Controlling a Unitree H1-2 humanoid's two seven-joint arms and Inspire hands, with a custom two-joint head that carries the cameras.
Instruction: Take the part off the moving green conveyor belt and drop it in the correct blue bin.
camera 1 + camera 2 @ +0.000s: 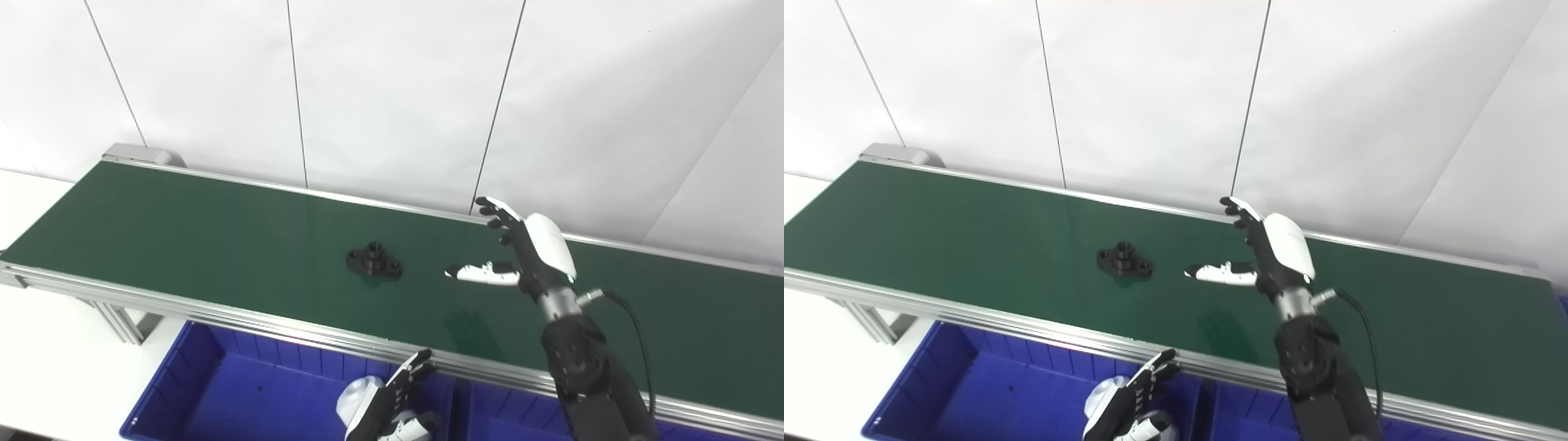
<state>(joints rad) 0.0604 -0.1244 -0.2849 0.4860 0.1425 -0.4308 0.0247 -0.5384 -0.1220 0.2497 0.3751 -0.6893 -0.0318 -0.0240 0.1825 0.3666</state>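
Left eye view: the black part (pixel 374 260) lay flat on the green belt (pixel 184 233), near the middle of its width and untouched. The right hand (pixel 520 248) was raised over the belt to the right of the part, near it but clearly apart — fingers spread, thumb pointing toward the part, nothing held. The left hand (pixel 392 404) sat low at the bottom edge, over the blue bin (pixel 184 380) in front of the belt, fingers apart and empty. A second bin (pixel 502 416) adjoined the first on the right, mostly hidden by the arm.

Right eye view: the same arrangement held. The part (pixel 1124 260) rested on the belt with a gap of bare green between it and the right hand's thumb (pixel 1222 274). The left hand (pixel 1130 404) hovered above the bin (pixel 968 380), open.

Assessment: no step of the task was complete. The pick had not yet been made — grasp, lift, carry and drop all remained. Which bin was correct could not be judged from these views.
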